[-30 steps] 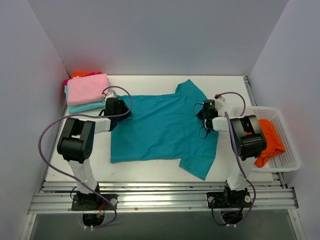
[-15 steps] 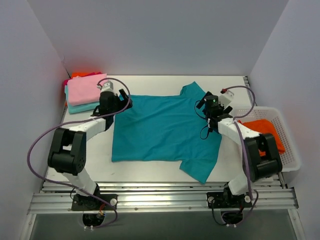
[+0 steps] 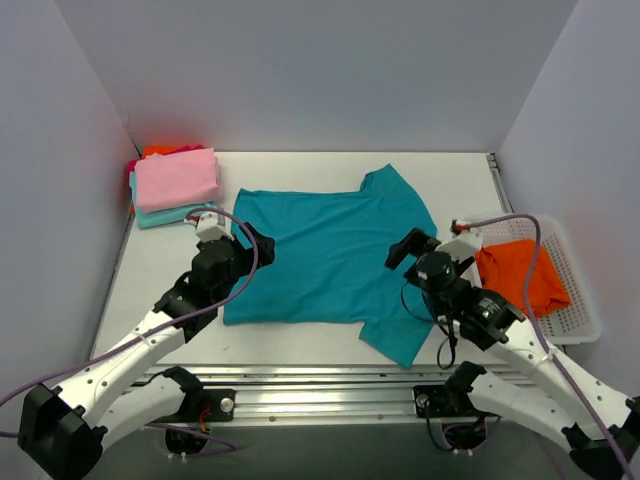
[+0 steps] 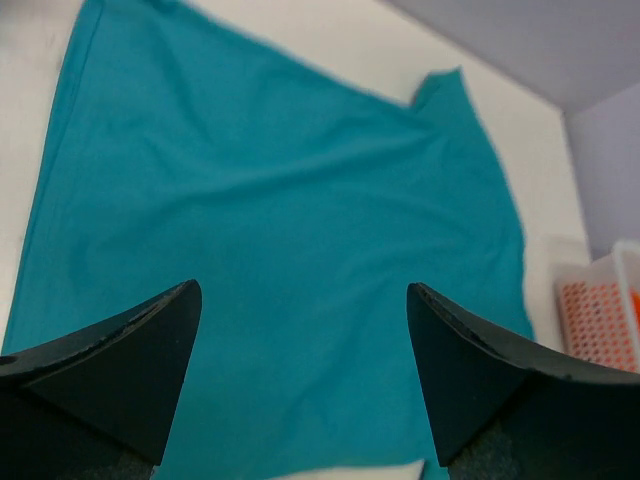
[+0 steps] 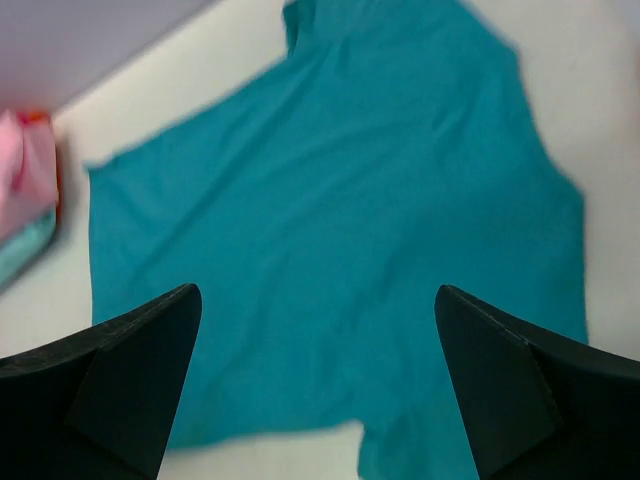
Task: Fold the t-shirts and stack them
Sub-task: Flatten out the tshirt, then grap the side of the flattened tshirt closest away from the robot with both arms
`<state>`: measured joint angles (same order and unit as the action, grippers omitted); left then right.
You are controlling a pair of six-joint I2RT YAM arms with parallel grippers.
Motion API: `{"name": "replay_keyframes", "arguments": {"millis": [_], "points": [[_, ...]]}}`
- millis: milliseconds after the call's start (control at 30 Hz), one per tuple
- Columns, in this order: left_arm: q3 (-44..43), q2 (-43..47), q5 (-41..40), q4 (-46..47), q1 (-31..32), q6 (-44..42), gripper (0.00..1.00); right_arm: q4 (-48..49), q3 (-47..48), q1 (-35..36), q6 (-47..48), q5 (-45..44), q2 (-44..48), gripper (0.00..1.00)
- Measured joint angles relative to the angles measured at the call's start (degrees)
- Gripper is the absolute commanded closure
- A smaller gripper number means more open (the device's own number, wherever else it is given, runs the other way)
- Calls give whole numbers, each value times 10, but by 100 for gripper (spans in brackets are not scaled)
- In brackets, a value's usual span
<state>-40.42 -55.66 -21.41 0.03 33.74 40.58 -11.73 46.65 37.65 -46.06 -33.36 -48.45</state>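
A deep teal t-shirt (image 3: 330,255) lies spread flat on the white table (image 3: 455,180), with its sleeves toward the right. My left gripper (image 3: 257,244) hovers over the shirt's left edge, open and empty. In the left wrist view the shirt (image 4: 280,220) fills the gap between the spread fingers (image 4: 120,370) of my left gripper (image 4: 300,375). My right gripper (image 3: 408,248) is open above the shirt's right side. The right wrist view shows the shirt (image 5: 330,210) below my right gripper (image 5: 315,385). Folded pink (image 3: 177,178) and pale aqua (image 3: 165,214) shirts are stacked at the back left. An orange shirt (image 3: 518,275) lies in the basket.
The white mesh basket (image 3: 582,300) stands at the table's right edge, close to my right arm. A bit of orange and magenta cloth (image 3: 160,151) shows behind the folded stack. Grey walls close in the back and both sides. A metal rail (image 3: 320,385) runs along the near edge.
Both grippers have opened, let go of the teal shirt's far edges, and drawn back toward the near side. The shirt now lies flat.
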Motion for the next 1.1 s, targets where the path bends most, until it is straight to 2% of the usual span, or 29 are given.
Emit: {"name": "replay_keyframes", "arguments": {"millis": [67, 100, 200, 267, 367, 400, 433, 467, 533, 600, 667, 733, 800, 900, 1000, 1100], "points": [[27, 25, -13, -63, 28, 23, 10, -83, -33, 102, -54, -9, 48, 0], [41, 40, -22, -96, 44, 33, 11, -124, -51, 186, -92, -20, 76, 0], [74, 99, -57, -183, 107, 60, 11, -169, -61, 355, -183, -29, 85, 0], [79, 124, -75, -215, 139, 68, 11, -194, -33, 409, -229, -57, 21, 0], [78, 131, -98, -208, 161, 54, 11, -271, 98, 435, -292, -135, -160, 0], [78, 129, -103, -200, 165, 46, 12, -285, 141, 440, -316, -174, -222, 3], [78, 123, -110, -192, 169, 34, 12, -299, 170, 442, -352, -213, -276, 12], [79, 117, -116, -181, 172, 21, 12, -319, 187, 442, -395, -250, -324, 1], [86, 106, -128, -146, 178, 0, 10, -364, 196, 426, -461, -296, -416, 0], [96, 102, -136, -114, 180, -12, 6, -376, 198, 391, -468, -304, -485, 0], [105, 100, -138, -96, 181, -19, 6, -372, 192, 360, -451, -296, -515, 1], [104, 94, -136, -97, 181, -23, 7, -349, 166, 318, -400, -252, -495, 6], [96, 83, -137, -113, 181, -22, 7, -278, 94, 266, -336, -168, -421, 6], [69, 61, -144, -152, 181, -13, 7, -286, 37, 197, -295, -79, -312, 4], [64, 60, -144, -165, 181, -6, 7, -281, 34, 197, -262, -3, -275, 6], [64, 60, -139, -166, 181, -5, 7, -260, -6, 202, -238, 87, -246, 4]]}}
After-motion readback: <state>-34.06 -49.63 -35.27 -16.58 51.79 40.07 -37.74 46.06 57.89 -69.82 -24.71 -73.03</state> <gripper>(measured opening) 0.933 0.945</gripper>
